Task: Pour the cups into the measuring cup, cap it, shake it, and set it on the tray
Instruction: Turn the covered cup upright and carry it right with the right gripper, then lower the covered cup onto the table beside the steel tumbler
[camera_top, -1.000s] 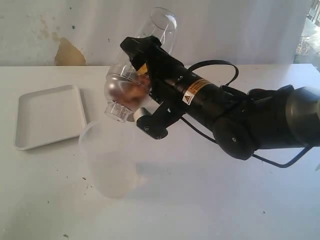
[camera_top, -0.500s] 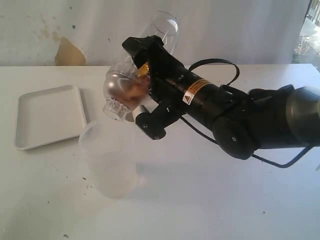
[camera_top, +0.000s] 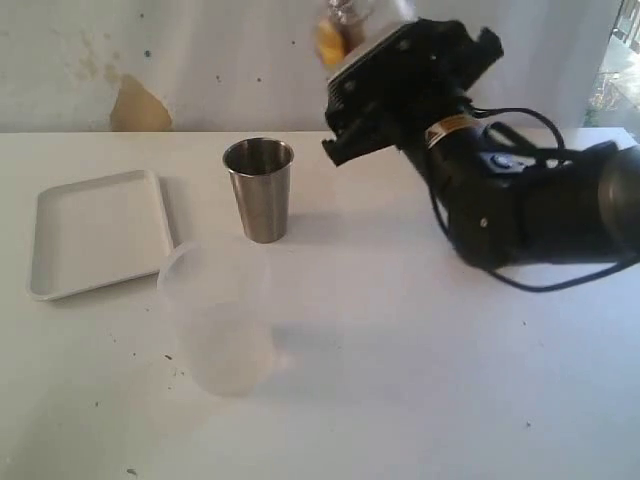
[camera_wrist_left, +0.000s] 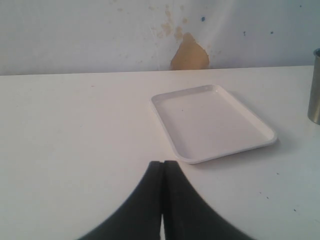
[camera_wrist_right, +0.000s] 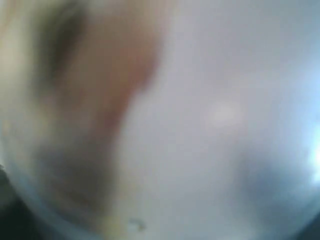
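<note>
The white tray (camera_top: 95, 230) lies on the left of the table (camera_top: 450, 380). The left gripper (camera_wrist_left: 162, 200) is closed tight on nothing. A cloudy plastic cup (camera_top: 215, 320) stands near, and the steel cup (camera_top: 259, 190) stands just behind it. High up on the right, the right gripper (camera_top: 350, 50) holds the blurry measuring cup (camera_top: 340, 25).

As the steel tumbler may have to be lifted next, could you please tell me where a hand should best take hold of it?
Probably the upper wall of the steel tumbler, coming level from its right in the exterior view: it stands upright, widens toward the rim, and the frosted cup crowds its near left.
</note>
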